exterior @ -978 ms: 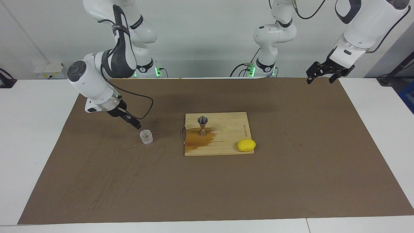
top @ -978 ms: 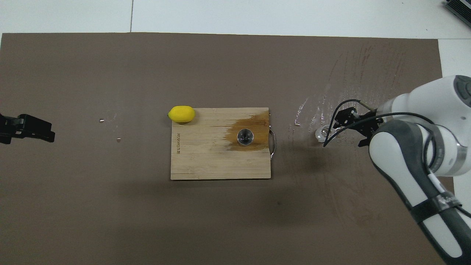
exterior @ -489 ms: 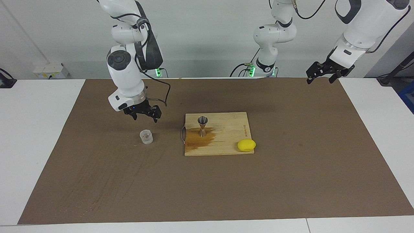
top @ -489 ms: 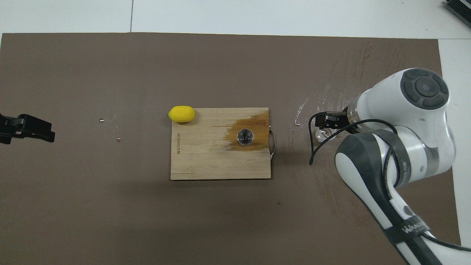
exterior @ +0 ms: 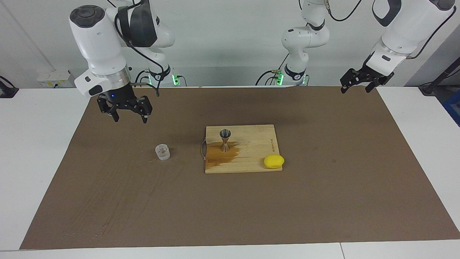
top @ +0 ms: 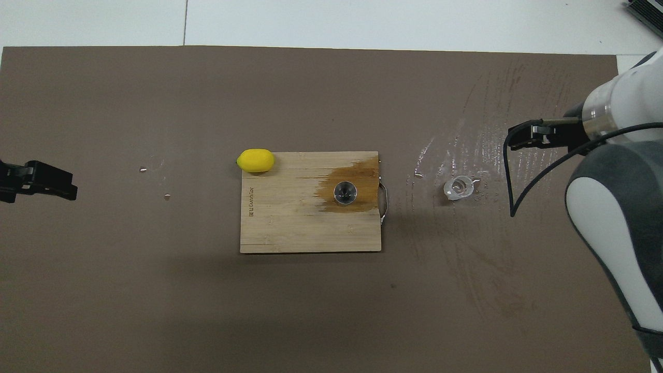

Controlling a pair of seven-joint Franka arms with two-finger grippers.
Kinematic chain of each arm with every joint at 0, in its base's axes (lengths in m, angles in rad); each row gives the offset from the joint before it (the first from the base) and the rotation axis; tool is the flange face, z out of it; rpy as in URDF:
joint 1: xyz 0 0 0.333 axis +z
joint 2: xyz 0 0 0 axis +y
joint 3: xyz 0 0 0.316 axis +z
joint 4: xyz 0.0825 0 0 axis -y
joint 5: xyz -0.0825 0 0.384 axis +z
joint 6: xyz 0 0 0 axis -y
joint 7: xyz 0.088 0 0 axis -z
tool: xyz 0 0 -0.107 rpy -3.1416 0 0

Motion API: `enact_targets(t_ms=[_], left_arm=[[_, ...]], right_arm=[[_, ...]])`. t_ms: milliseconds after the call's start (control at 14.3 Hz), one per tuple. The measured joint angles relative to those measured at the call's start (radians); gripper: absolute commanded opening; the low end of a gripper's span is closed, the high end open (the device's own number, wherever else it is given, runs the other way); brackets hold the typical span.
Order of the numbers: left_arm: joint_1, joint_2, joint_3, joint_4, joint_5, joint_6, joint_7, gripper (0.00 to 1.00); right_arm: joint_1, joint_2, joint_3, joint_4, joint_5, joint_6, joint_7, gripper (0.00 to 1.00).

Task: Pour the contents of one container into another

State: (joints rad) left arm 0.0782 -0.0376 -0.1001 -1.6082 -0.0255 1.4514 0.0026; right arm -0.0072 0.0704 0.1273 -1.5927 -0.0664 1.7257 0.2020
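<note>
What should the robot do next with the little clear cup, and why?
Probably nothing more than park the right gripper: it hangs open and empty above the mat. The clear cup stands upright on the mat, the jigger stands on the wet-stained cutting board, and the left gripper waits.

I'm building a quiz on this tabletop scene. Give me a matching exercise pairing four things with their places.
Things:
1. small silver metal hourglass-shaped jigger
2. small clear ribbed cup
3. yellow lemon
4. right gripper

Places:
A. on the brown mat, off the board
B. at the wooden cutting board's corner
C. up above the mat
D. on the board's wet stain

Pairs: 1-D, 2-A, 3-B, 4-C
</note>
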Motion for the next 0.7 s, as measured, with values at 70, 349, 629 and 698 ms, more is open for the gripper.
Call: enact_targets(t_ms=[70,349,629,698], left_arm=[[0.0,0.0,0.0,0.0,0.0,0.0,0.0,1.0],[0.0,0.0,0.0,0.0,0.0,0.0,0.0,1.0],[0.0,0.0,0.0,0.0,0.0,0.0,0.0,1.0],[0.0,0.0,0.0,0.0,0.0,0.0,0.0,1.0]], right_arm=[[0.001,0.0,0.0,0.025,0.003,-0.029,0.0,1.0],[-0.002,-0.004,0.0,0.098,0.005,-0.12,0.0,1.0],[-0.014,-0.018,-0.002,0.105,0.005,-0.136,-0.005,1.0],[-0.019,-0.018,-0.002,0.105,0.005,-0.139,-0.008,1.0]])
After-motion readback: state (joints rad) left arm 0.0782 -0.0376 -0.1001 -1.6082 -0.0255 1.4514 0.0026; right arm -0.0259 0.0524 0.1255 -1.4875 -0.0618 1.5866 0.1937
